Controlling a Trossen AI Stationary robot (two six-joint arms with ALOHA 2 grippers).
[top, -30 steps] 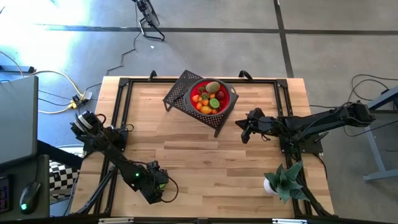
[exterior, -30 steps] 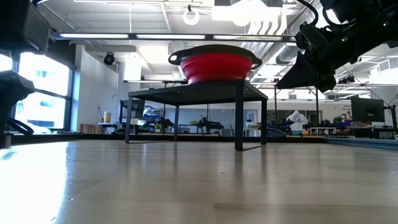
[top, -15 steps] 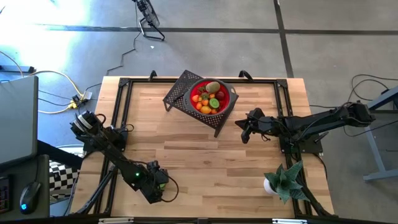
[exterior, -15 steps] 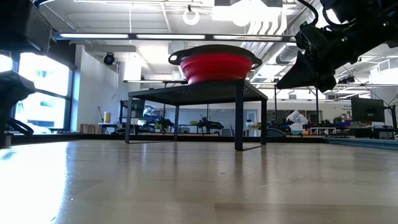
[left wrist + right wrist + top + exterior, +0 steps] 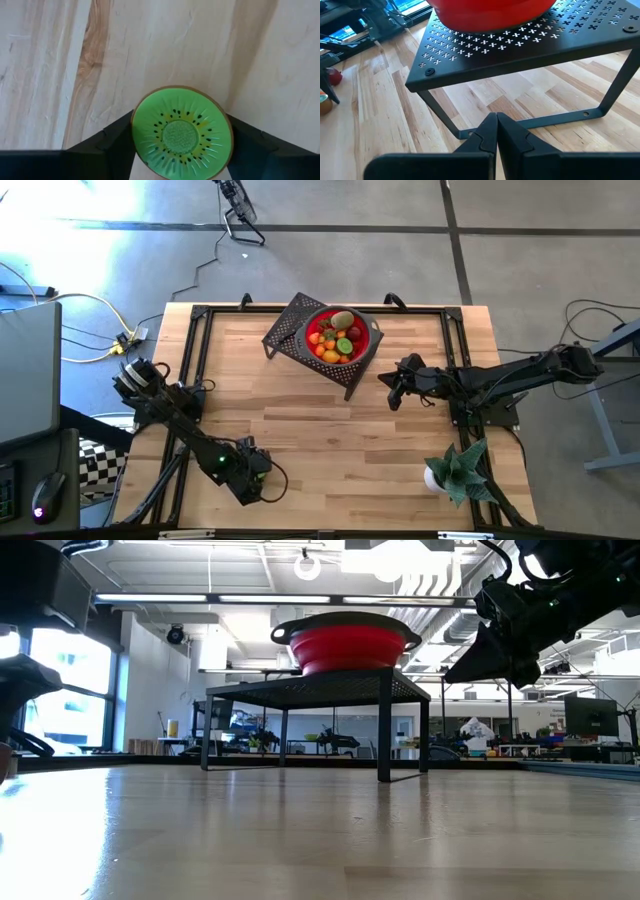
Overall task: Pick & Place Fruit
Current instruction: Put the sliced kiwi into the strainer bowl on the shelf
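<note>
Behind my table (image 5: 320, 830), ceiling strip lights (image 5: 215, 598) glowed upper left; a bright window (image 5: 70, 690) stood left; grey floor (image 5: 520, 260) surrounded me.

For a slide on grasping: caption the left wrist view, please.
Left gripper straddling a green kiwi half, cut face up, on the wooden table.

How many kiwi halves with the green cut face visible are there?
2: one kiwi half between the left gripper's fingers above the table, one in the red bowl on the rack. Others may be hidden.
</note>
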